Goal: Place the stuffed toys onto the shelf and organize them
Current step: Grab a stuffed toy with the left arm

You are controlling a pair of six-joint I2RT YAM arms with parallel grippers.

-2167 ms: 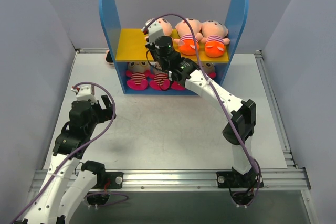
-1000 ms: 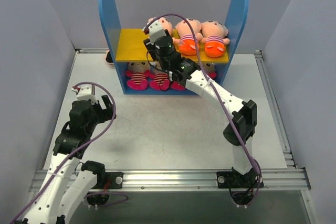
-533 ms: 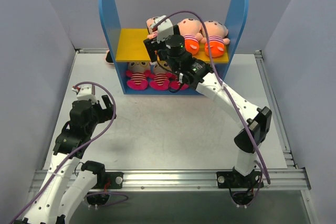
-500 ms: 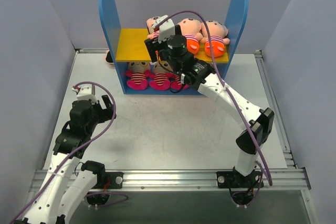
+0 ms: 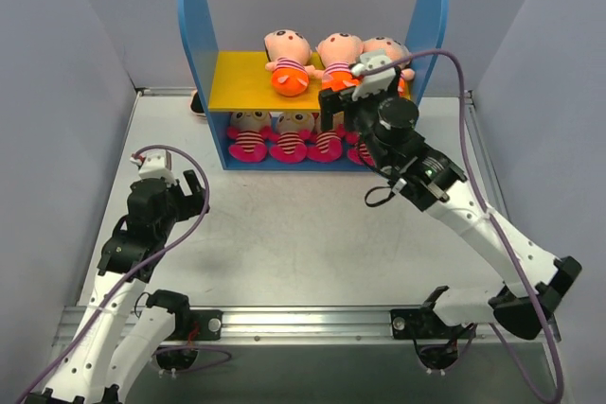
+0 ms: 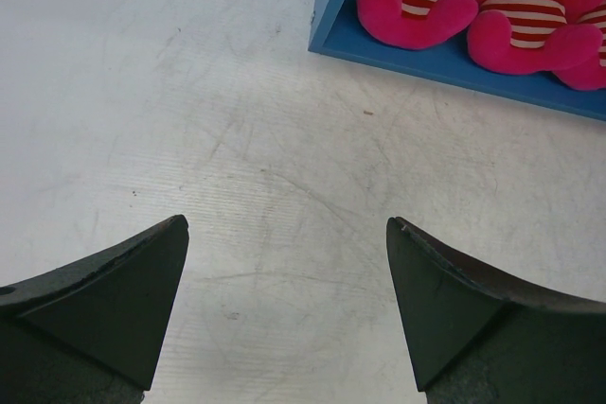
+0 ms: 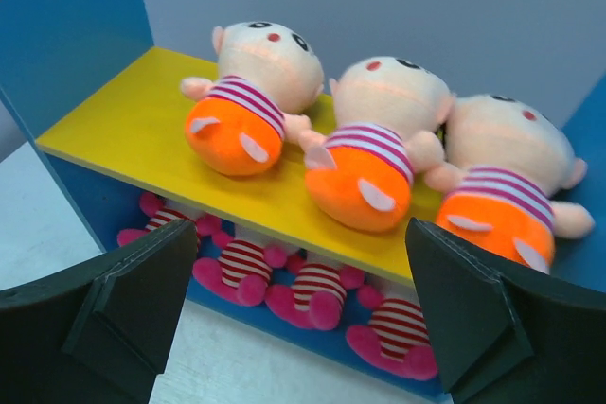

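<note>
The shelf [image 5: 200, 35] stands at the back of the table, with blue side panels and a yellow upper board [image 5: 237, 82]. Three orange-bottomed stuffed toys [image 5: 287, 65] [image 7: 244, 106] lie in a row on the board, the rightmost partly behind my right arm. Several magenta striped toys [image 5: 248, 139] [image 7: 237, 267] sit on the blue base. My right gripper [image 5: 343, 106] [image 7: 301, 224] hangs open and empty just in front of the shelf's right half. My left gripper [image 5: 180, 188] [image 6: 287, 221] is open and empty over bare table, near the shelf's left corner [image 6: 327, 30].
A small dark and pink thing [image 5: 196, 101] peeks out behind the shelf's left panel. Grey walls close in the table on both sides. An aluminium rail [image 5: 303, 319] runs along the near edge by the arm bases.
My right gripper opened, left an orange-bottomed toy on the upper board and drew back to the right, away from the shelf. The left arm stayed put.
</note>
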